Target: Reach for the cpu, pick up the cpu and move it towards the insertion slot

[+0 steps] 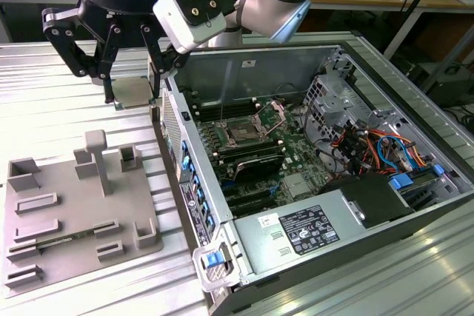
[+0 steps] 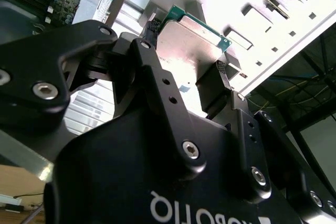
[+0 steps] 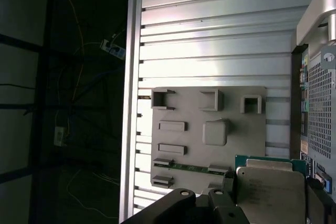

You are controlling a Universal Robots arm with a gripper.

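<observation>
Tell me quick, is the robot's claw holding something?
The gripper is closed, holding the chip.

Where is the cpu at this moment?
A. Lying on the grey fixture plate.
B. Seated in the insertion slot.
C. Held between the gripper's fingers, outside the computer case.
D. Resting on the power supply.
C: in the second wrist view the fingers press on two opposite edges of the cpu, and in the exterior view it hangs outside the computer case, apart from the insertion slot.
</observation>
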